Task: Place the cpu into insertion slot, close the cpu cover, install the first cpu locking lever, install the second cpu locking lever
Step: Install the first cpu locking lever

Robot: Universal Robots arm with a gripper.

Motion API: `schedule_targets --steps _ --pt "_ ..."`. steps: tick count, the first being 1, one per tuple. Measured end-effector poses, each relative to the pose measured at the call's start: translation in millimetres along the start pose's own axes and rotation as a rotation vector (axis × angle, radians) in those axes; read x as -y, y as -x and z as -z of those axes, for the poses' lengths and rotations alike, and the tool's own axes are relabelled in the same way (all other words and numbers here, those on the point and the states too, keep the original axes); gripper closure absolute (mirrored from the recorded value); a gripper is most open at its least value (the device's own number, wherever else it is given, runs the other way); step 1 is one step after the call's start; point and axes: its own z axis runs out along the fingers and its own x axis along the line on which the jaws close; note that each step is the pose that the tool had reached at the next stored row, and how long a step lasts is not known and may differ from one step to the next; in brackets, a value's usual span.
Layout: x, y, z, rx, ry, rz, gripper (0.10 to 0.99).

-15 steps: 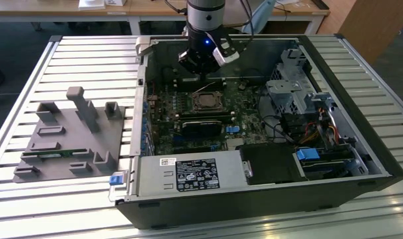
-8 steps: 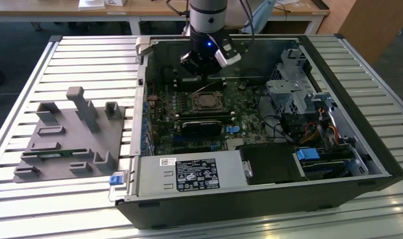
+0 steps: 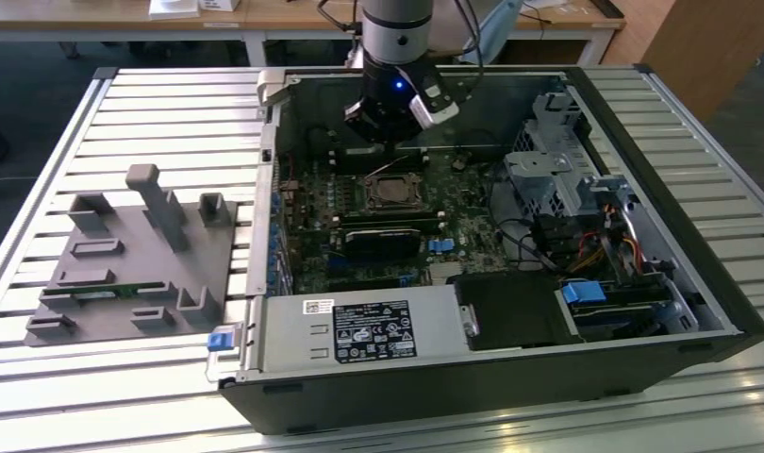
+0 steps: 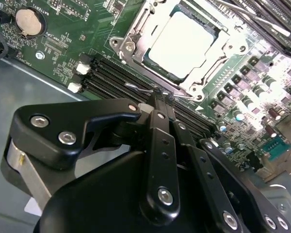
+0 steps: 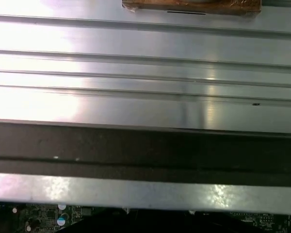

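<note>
Hangs over the motherboard (image 4: 63, 48) with pincer (image 4: 163, 95) clenched, tips close by a thin wire lever (image 4: 138, 88) beside the cpu cover (image 4: 136, 34) lying flat around the cpu (image 4: 182, 42).

ext. view high, wrist views near motherboard (image 4: 58, 53)

A: Table condition?
B: Slatted metal table (image 3: 168, 104); a grey fixture block (image 3: 118, 274) lies at the exterior view's left, beside the open computer case (image 3: 483, 392)
A: Inside the case?
B: Green motherboard (image 3: 309, 253), labelled silver power supply (image 3: 357, 330); the second wrist view shows a coin battery (image 4: 28, 20) and black memory slots (image 4: 114, 77)
</note>
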Motion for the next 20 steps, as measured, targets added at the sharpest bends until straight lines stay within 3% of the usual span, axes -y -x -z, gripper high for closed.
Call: schedule_targets --steps 20 --pt "-3.1 14.1 -10.1 -0.0001 -0.001 0.0 0.965"
